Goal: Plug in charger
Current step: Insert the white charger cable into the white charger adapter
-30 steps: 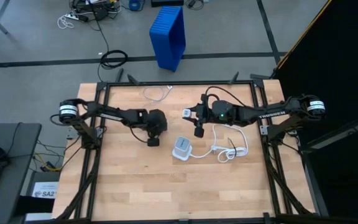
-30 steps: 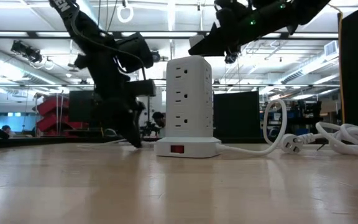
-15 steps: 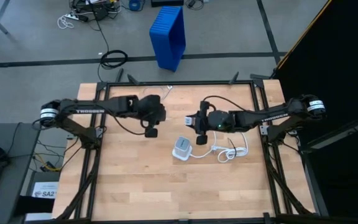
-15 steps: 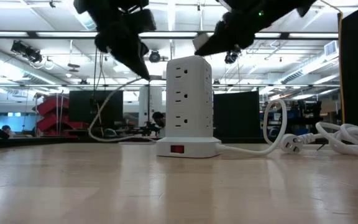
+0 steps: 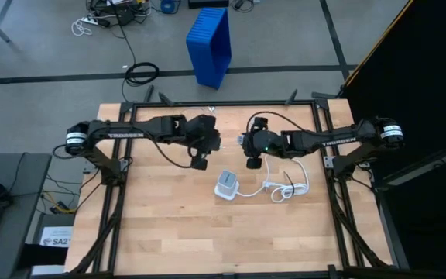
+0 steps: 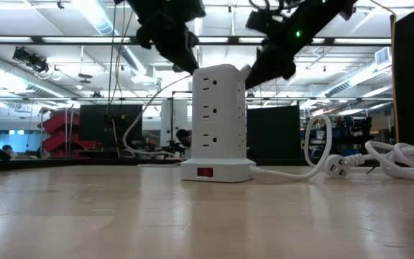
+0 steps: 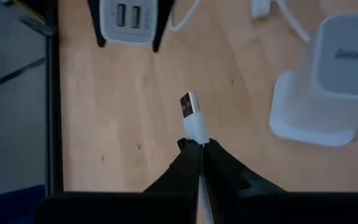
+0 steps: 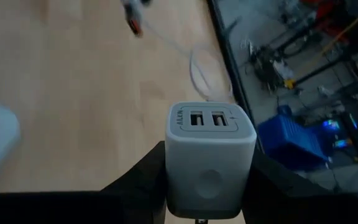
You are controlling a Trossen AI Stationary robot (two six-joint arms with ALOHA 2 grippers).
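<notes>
From above, a white power tower (image 5: 227, 184) with a squarish base stands on the pale wooden table (image 5: 169, 232), and its thick white cord (image 5: 289, 186) loops away beside it. The left gripper (image 5: 200, 161) hangs over the boards just off the tower's far-left side, clenched on a thin white cable (image 5: 178, 164). The right gripper (image 5: 252, 160) hovers just off the tower's far-right side; the charger is too small to make out here.

From table height, the power tower (image 6: 218, 122) shows smooth plastic, stacked sockets and a red switch in its base. Both dark arms reach in above its top, and a white round plug (image 6: 334, 167) lies on the wood to one side.

In the left wrist view, the two dark fingers (image 7: 225, 171) are pinched together on the thin white cable (image 7: 201, 199), whose flat metal USB tip (image 7: 190, 106) sticks out beyond them, above the wood beside the tower's rounded base (image 7: 316, 118). The charger (image 7: 129, 22) shows farther off, between the other arm's dark fingers.

In the right wrist view, the charger (image 8: 210, 158) is a pale grey rounded cube of matte plastic with two USB slots on its face. The right gripper (image 8: 209, 186) grasps it by both sides, lifted clear of the table.
</notes>
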